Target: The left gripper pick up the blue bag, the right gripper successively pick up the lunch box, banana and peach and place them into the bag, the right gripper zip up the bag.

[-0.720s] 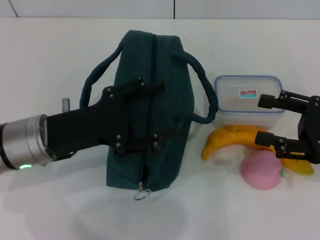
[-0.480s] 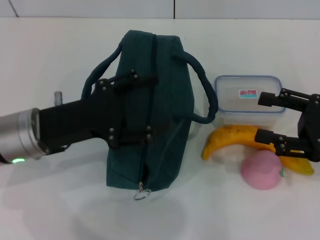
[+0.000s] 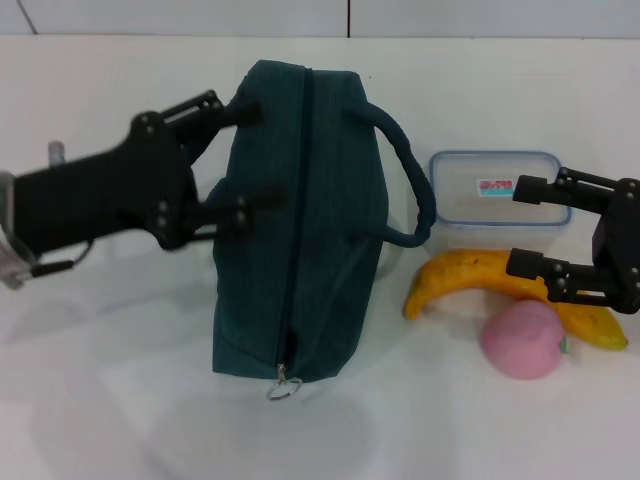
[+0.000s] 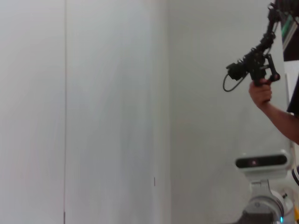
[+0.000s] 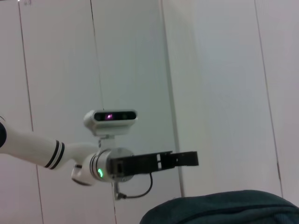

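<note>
Head view: left end effector point(image 3: 255, 155) open above blue bag point(image 3: 300, 230).

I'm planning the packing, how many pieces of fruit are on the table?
2: the banana lies right of the blue bag, in front of the lunch box; the peach sits touching its near side.

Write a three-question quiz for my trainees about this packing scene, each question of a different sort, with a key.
1. True or false: the peach is inside the blue bag.
2. Which lies nearest the lunch box? A) banana B) zipper ring C) left gripper
3. Fill in: the right gripper hovers open above the lunch box and ____.

Key: 1 false, it lies on the table; 2 A; 3 banana.
</note>
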Tool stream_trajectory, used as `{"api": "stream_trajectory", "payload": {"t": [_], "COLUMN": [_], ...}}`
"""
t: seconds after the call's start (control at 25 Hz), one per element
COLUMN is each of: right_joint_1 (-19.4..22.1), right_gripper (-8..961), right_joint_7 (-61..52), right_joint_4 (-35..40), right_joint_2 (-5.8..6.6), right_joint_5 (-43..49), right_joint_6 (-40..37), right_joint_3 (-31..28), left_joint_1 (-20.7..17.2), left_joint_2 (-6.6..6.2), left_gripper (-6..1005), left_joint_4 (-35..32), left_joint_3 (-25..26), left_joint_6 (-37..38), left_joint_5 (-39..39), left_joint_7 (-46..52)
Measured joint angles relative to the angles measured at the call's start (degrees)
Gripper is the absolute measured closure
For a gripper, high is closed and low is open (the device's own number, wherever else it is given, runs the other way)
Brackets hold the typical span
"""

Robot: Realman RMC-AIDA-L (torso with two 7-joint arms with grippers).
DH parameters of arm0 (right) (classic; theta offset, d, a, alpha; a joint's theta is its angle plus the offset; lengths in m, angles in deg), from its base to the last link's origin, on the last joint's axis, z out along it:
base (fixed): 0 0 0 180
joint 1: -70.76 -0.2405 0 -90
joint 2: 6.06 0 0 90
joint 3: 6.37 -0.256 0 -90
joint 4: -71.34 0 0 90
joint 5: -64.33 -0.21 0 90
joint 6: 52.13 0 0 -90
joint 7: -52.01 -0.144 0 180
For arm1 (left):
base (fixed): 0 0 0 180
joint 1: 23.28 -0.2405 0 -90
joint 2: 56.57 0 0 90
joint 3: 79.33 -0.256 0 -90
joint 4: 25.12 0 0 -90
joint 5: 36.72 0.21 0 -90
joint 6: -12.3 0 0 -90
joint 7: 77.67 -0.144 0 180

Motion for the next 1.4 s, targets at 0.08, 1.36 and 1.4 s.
{"api": "stream_trajectory", "payload": {"t": [0.08,1.36,1.4], "right_joint_1": [-0.04,1.04,1.26], "right_gripper": [196,198,198], "right_joint_7": [-0.02,0.14,0.14], "right_joint_4": [0.0,-0.58,-0.74], "right_joint_2": [0.0,-0.28,-0.28], "right_joint_5": [0.0,0.25,0.35], "right_joint_6": [0.07,0.04,0.06], "right_joint_3": [0.0,0.0,0.04], "left_joint_1": [-0.33,4.03,3.96], "left_joint_2": [-0.1,6.53,6.53], "left_gripper": [159,214,216], "left_joint_4": [-3.25,-8.76,-8.74], "left_joint_3": [2.48,15.57,15.56], "left_joint_6": [-1.01,-12.76,-12.79], "left_joint_5": [2.45,23.94,23.68], "left_joint_7": [7.0,34.26,34.19]}}
